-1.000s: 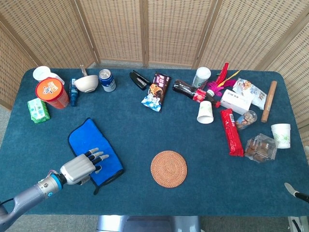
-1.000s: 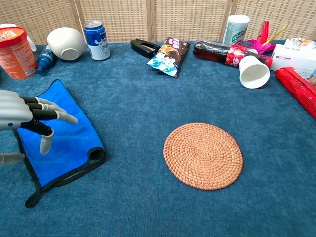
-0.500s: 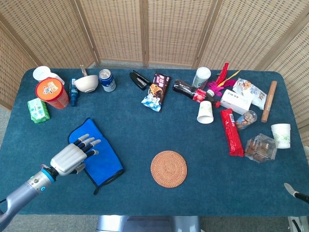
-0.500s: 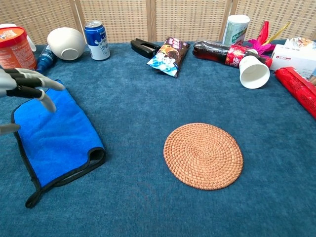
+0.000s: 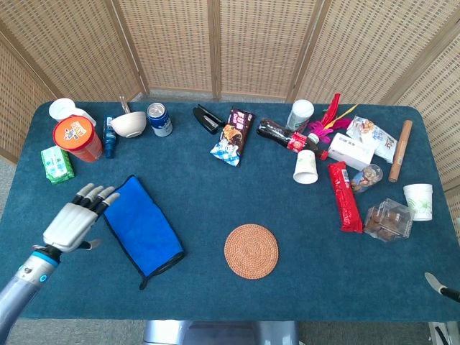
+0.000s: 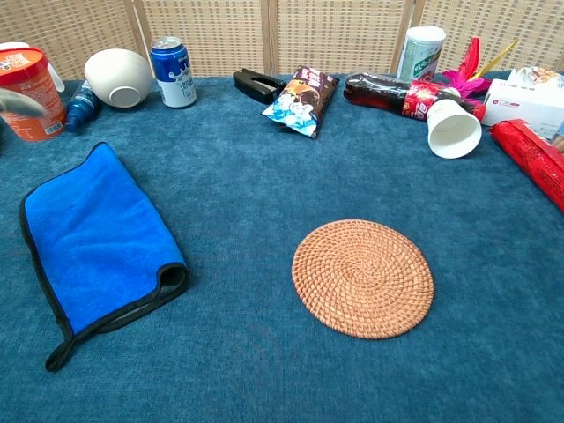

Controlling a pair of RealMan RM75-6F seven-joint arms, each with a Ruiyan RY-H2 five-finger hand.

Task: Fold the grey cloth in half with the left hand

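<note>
The blue terry cloth with black piping and a grey underside [image 5: 141, 225] lies flat in the lower left of the head view, already doubled over, its rolled fold showing at the corner nearest the round woven rattan mat [image 5: 251, 250]; in the chest view the same cloth [image 6: 92, 233] shows a soft plush nap and a thin loop trailing from its near corner. It looks light, limp and non-slippery against the dark blue felt-like table cover [image 5: 215, 194], so it should drape rather than hold shape, and any further grip would best take a piped edge or corner, pinched with little force. The robot's silver and black left hand [image 5: 74, 218] hovers just beside the cloth's left edge, fingers spread apart and holding nothing. Of the right hand [image 5: 435, 282] only a pale sliver shows at the lower right edge, too little to judge its state
</note>
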